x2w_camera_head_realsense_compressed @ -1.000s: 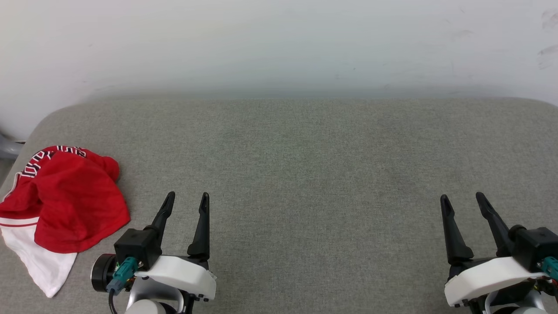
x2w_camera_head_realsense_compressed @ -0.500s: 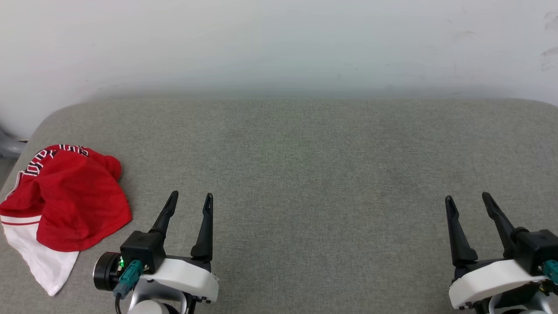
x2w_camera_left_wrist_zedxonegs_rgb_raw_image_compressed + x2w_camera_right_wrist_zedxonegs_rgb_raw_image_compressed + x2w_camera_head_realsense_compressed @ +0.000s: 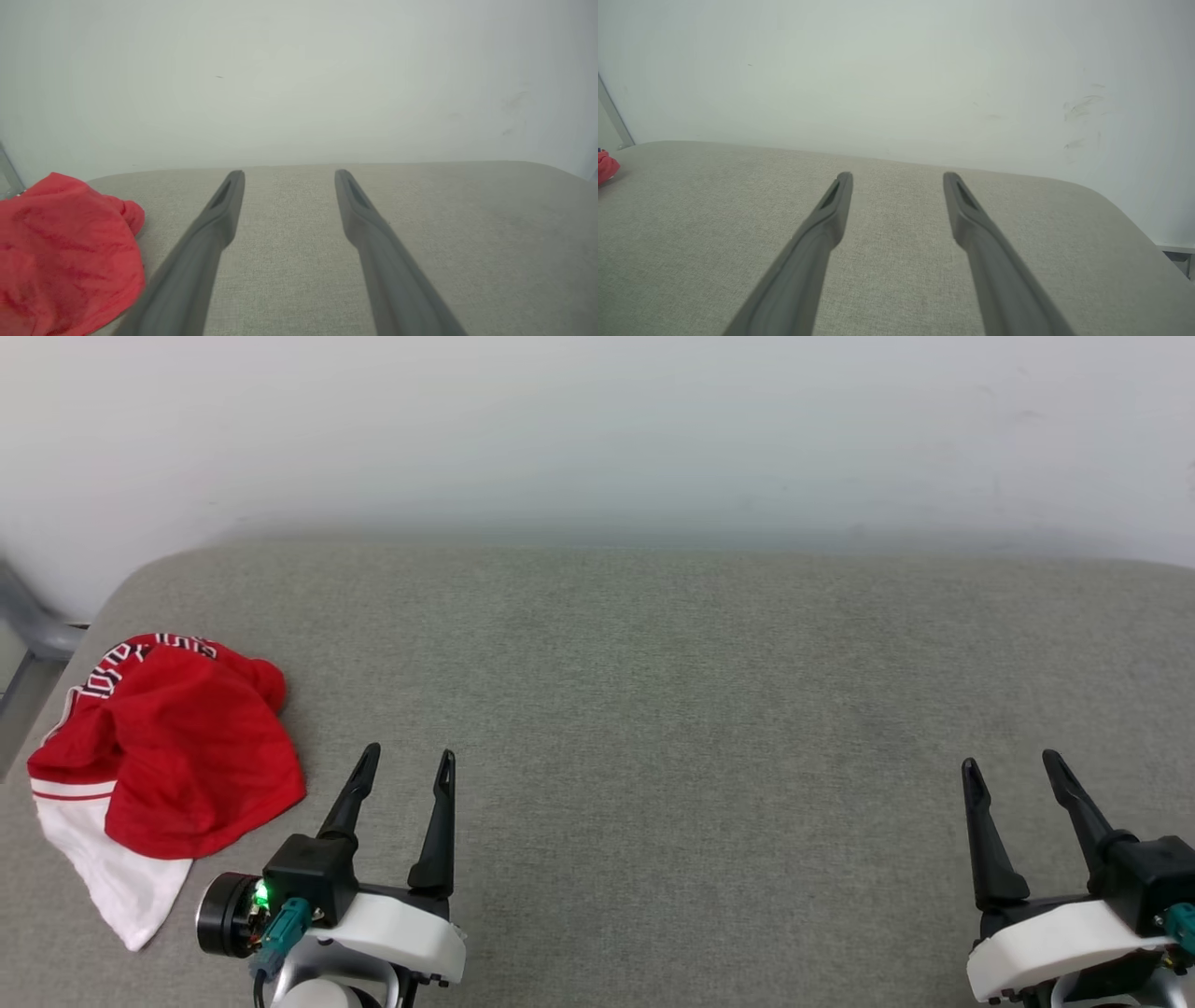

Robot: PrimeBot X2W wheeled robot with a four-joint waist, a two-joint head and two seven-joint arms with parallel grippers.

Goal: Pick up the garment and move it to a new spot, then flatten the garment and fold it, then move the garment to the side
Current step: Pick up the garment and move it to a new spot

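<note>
The garment (image 3: 177,747), a crumpled red jersey with a white sleeve and black lettering, lies in a heap at the far left of the grey fabric surface (image 3: 653,709). It also appears at the lower left of the left wrist view (image 3: 65,256) and as a red sliver at the left edge of the right wrist view (image 3: 606,167). My left gripper (image 3: 409,756) stands open just right of the heap, apart from it, with nothing between its fingers. My right gripper (image 3: 1013,763) is open and empty at the lower right.
A pale wall (image 3: 597,429) rises behind the padded surface, whose far corners are rounded. A grey metal frame piece (image 3: 33,630) stands off the left edge by the garment. The surface drops off at the right in the right wrist view (image 3: 1164,242).
The head view has shifted left and slightly up, so the garment appears further right in the picture. Both grippers stay open, and the garment lies as before.
</note>
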